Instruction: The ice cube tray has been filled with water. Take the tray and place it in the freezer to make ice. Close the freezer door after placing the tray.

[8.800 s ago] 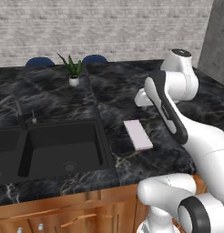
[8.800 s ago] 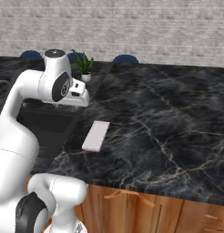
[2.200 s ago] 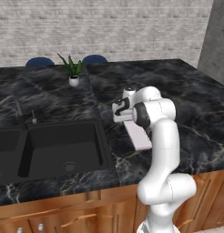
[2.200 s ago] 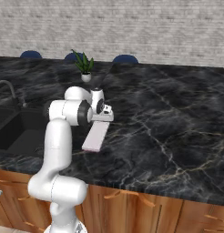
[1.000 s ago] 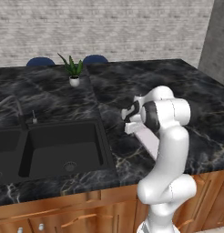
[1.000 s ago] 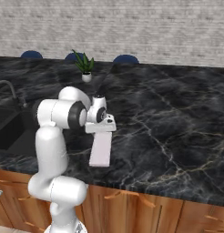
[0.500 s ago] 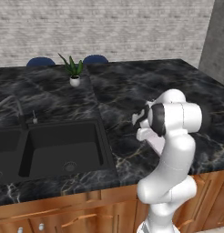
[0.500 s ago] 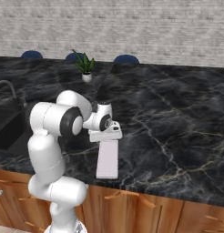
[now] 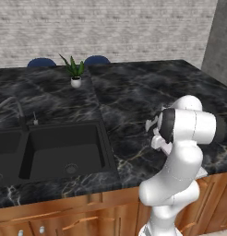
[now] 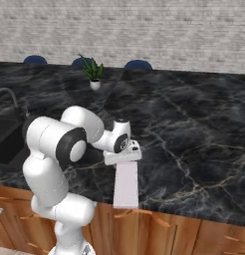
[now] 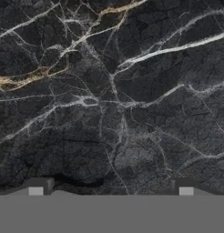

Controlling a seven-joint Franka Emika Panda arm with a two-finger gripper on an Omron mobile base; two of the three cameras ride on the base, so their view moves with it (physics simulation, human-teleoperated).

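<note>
Pick-up step. Tool (image 10: 125, 155) spread wide, grasping nothing, at far end of ice cube tray (image 10: 126, 186), lower centre, overhanging bench (image 10: 194, 134) edge. Next: clamp tray.

Counter (image 9: 134, 92): lying dark and marbled above wooden cabinets (image 9: 87, 221)
Sink (image 9: 60, 150): sitting at left, faucet (image 9: 14, 108) arching over it
Plant (image 9: 74, 71): standing near the back edge
Arm (image 9: 180, 152): bending over the front right edge

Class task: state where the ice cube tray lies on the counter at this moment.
In the right base view, the ice cube tray lies flat at the front edge of the black marble counter, directly below the gripper.
</note>
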